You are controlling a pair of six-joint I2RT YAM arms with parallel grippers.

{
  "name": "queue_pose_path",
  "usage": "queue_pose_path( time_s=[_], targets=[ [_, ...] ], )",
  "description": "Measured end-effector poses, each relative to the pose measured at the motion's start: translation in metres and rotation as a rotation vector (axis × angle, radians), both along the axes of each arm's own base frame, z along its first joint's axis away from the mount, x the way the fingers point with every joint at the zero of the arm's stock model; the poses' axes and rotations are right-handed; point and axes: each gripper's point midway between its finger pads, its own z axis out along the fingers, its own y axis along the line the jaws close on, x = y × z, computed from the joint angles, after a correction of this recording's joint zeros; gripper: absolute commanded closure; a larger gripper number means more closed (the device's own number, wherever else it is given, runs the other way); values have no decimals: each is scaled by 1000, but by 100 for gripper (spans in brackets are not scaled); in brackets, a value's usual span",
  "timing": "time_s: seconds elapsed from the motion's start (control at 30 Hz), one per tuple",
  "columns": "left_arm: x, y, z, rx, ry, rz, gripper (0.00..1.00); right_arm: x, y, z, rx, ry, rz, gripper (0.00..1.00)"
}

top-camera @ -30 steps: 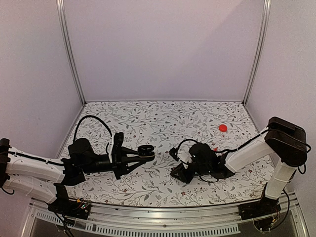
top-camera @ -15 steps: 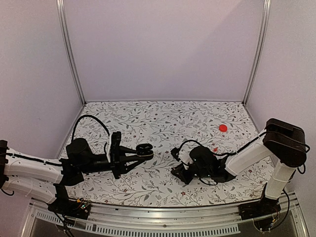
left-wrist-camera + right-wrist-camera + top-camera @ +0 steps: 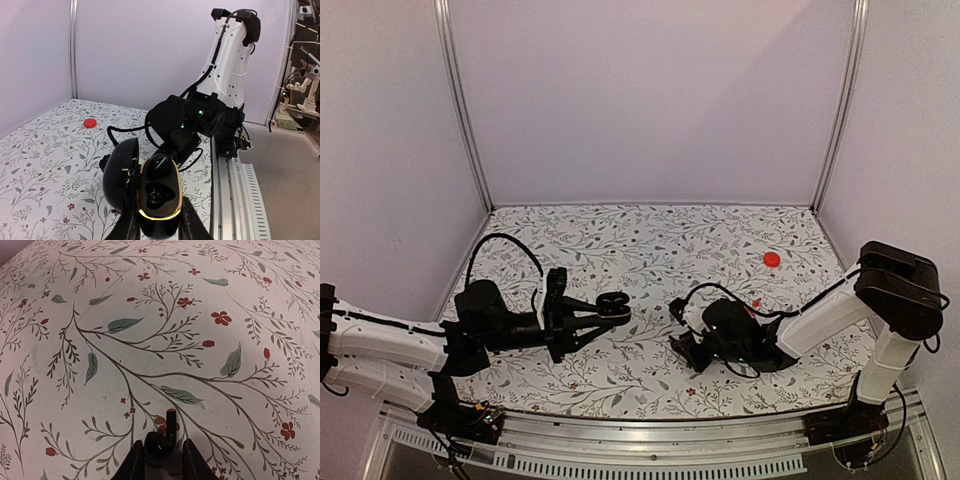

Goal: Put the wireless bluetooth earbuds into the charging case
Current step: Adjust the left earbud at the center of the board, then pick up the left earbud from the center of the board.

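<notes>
- Right gripper [image 3: 163, 449] low over floral table [image 3: 150, 315], fingers narrowly apart; pinching or not, cannot tell.
- Between those fingertips, flat on the table: black earbud [image 3: 157, 444], red-tipped stem pointing ahead.
- Left gripper [image 3: 159, 217] clamped on charging case [image 3: 159, 192], lid [image 3: 121, 172] swung open, well apart from the earbud.
- Far beyond the right gripper: small red round piece [image 3: 772, 259].
</notes>
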Motion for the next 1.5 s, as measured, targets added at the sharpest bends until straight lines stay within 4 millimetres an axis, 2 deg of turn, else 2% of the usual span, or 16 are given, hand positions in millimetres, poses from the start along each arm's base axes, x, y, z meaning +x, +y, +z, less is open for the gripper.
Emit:
queue_pose_path(
  time_s=[0.33,0.43,0.57,0.7,0.93,1.5],
  targets=[
    [0,0,0,0,0,0,100,8,-28,0,-25,12,-49,71],
    [0,0,0,0,0,0,100,4,-26,0,-18,18,-18,63],
    [0,0,0,0,0,0,100,-5,-17,1,9,39,48,62],
    [0,0,0,0,0,0,100,-8,-10,1,30,44,77,62],
    [1,0,0,0,0,3,100,2,11,1,44,38,69,67],
    [2,2,2,-2,-4,15,100,9,4,-1,52,14,10,70]
  ],
)
